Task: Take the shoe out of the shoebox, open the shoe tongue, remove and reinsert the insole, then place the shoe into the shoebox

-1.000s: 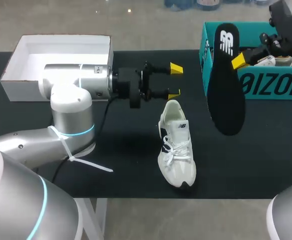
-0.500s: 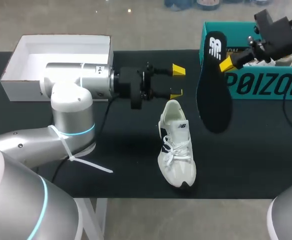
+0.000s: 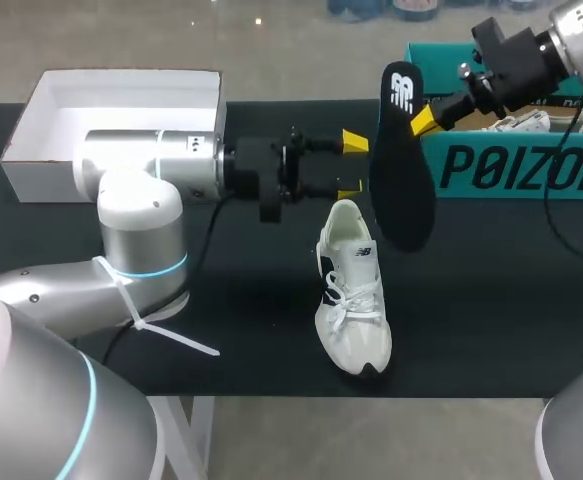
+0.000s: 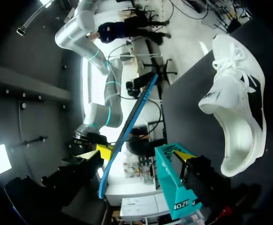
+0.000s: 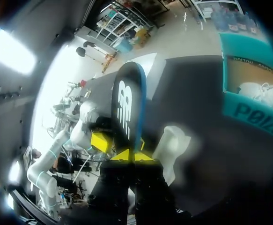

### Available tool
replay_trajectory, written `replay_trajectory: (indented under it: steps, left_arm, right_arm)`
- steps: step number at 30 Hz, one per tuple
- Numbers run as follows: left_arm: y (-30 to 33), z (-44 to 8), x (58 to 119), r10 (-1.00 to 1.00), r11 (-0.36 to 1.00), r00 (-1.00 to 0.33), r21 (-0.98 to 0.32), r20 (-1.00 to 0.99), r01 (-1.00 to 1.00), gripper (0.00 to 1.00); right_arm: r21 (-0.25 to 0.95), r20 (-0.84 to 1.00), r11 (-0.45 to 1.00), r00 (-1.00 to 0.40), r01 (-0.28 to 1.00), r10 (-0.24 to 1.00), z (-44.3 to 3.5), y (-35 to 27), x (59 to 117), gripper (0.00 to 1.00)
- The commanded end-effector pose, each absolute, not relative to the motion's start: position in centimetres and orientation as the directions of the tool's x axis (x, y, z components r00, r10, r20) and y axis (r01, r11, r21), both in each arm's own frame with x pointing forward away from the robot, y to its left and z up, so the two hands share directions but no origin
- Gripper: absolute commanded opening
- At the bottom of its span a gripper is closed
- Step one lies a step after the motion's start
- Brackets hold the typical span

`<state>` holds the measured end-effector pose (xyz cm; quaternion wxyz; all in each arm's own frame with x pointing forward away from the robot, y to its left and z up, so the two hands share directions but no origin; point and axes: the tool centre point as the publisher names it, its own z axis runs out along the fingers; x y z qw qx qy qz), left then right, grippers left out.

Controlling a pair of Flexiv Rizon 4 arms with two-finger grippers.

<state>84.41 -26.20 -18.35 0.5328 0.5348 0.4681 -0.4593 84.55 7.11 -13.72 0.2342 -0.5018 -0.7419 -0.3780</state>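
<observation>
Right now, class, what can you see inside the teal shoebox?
A white shoe with laces lies inside the teal shoebox. The box's near wall hides its floor and the rest of that shoe, so anything else inside cannot be seen.

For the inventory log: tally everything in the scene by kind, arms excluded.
Shoes: 2 (loose shoe, boxed shoe)
Insoles: 1 (black insole)
Boxes: 2 (teal shoebox, white box)
Total: 5

right gripper (image 3: 424, 119) and insole (image 3: 402, 175) farther left, closer to shoe (image 3: 352, 290)
</observation>
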Motion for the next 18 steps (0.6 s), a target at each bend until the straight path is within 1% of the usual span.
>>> replay_trajectory:
  steps: [1,13,14,15,16,18]
  left_arm:
    - [-26.3,-18.3,84.2,0.017,0.009,0.134,0.134,-0.991,0.991,1.0]
    - [-26.5,-18.6,84.3,0.013,0.005,0.138,0.138,-0.99,0.99,1.0]
    - [-26.5,-18.6,84.2,0.014,0.007,0.142,0.142,-0.99,0.99,0.61]
    - [-26.5,-18.6,84.2,0.015,0.008,0.143,0.143,-0.99,0.99,0.41]
    - [-26.5,-18.6,84.2,0.014,0.008,0.143,0.144,-0.99,0.99,0.34]
    - [-26.5,-18.6,84.2,0.015,0.007,0.145,0.145,-0.989,0.989,0.24]
  right_arm:
    - [0.297,0.74,0.256,-0.391,0.92,0.547,-14.6,9.4,85.9,0.0]
    - [0.287,0.759,0.279,-0.395,0.917,0.518,-15.6,12.0,85.9,0.0]
    - [0.287,0.759,0.28,-0.395,0.916,0.517,-15.6,12.0,85.9,0.0]
    - [0.287,0.76,0.28,-0.396,0.916,0.516,-15.6,12.1,86.0,0.0]
    - [0.287,0.76,0.281,-0.396,0.916,0.515,-15.6,12.1,86.0,0.0]
    - [0.288,0.76,0.281,-0.397,0.916,0.515,-15.4,12.1,85.9,0.0]
